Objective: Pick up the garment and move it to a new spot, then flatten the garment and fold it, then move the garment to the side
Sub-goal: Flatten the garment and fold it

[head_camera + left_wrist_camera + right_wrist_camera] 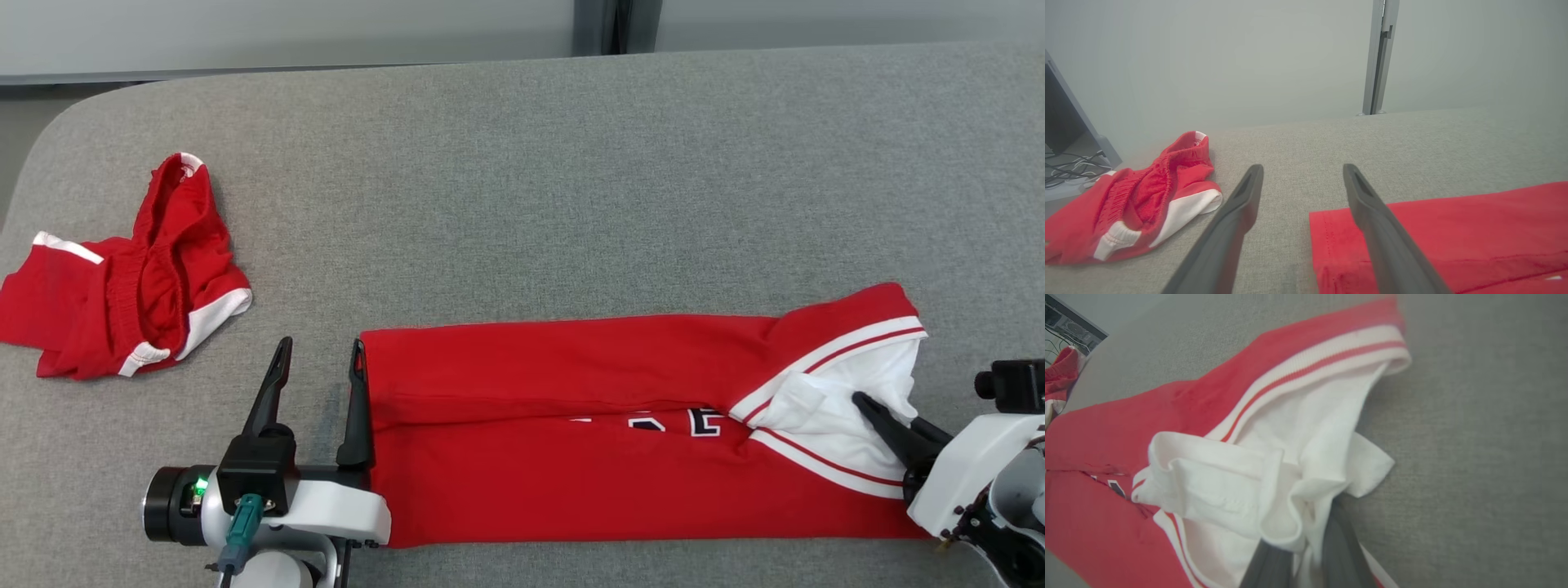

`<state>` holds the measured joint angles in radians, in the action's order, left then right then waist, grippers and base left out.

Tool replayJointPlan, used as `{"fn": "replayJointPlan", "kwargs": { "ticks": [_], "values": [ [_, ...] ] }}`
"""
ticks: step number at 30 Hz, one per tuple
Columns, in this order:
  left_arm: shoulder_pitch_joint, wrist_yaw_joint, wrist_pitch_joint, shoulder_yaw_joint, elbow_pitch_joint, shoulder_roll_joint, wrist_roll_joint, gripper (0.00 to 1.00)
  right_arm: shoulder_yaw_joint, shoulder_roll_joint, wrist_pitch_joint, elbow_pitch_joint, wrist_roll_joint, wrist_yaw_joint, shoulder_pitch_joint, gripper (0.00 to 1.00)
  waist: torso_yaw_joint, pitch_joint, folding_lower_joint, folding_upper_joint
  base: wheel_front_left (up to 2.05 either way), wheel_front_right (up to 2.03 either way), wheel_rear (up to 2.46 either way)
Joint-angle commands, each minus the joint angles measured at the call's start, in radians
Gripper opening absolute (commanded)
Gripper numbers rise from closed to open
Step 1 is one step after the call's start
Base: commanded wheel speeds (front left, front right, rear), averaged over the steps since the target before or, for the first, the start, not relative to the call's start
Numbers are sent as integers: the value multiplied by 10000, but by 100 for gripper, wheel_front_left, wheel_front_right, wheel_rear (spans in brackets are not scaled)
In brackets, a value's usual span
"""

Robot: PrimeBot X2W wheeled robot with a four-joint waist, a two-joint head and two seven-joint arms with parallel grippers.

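Observation:
The garment [571,441] is a red jersey with white sleeves and striped trim, folded into a long band across the near part of the grey table [522,163]. My left gripper [320,351] stands open at the jersey's left end, its right finger lying along the hem [1331,237]. In the left wrist view that gripper [1302,171] has table and the jersey's left corner between its fingers. My right gripper [865,404] is at the jersey's right end, shut on the bunched white sleeve fabric [1274,473]. The fabric passes between the fingers [1339,547] and hides their tips.
A second red garment with white trim, crumpled shorts [122,286], lies at the table's left edge, also visible as the shorts [1139,200] from the left wrist. A pale wall and a grey post [1378,57] stand behind the table.

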<state>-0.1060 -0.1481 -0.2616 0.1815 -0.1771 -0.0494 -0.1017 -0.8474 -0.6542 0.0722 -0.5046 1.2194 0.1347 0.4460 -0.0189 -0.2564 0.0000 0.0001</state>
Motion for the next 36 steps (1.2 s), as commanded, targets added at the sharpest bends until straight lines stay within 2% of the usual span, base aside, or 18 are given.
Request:
{"fn": "replayJointPlan", "kwargs": {
  "ticks": [1, 12, 17, 23, 36],
  "values": [
    [-14, -44, -40, -1, 8, -28, -53, 100, 5, -230, 66, -256, -17, -72, 48, 0, -5, 18, 0, -1, 0, 0, 0],
    [94, -143, -40, 152, -6, -28, -287, 100, -83, -985, 203, -1146, 122, -65, 684, 0, -11, 204, 0, -1, 0, 0, 0],
    [86, -185, -40, 204, -3, -29, -379, 100, -110, -1542, 18, -2036, -227, -63, 1081, 0, -19, 242, 0, -1, 0, 0, 0],
    [11, -214, -40, 276, 7, -27, -473, 100, -150, -1685, -208, -2352, -437, -43, 1519, 0, -27, 283, 0, -1, 0, 0, 0],
    [248, -390, -40, 519, -64, -30, -975, 100, -407, -1465, -889, -1883, -932, -43, 1627, 0, 100, 937, 0, -1, 0, 0, 0]
  ]
}}
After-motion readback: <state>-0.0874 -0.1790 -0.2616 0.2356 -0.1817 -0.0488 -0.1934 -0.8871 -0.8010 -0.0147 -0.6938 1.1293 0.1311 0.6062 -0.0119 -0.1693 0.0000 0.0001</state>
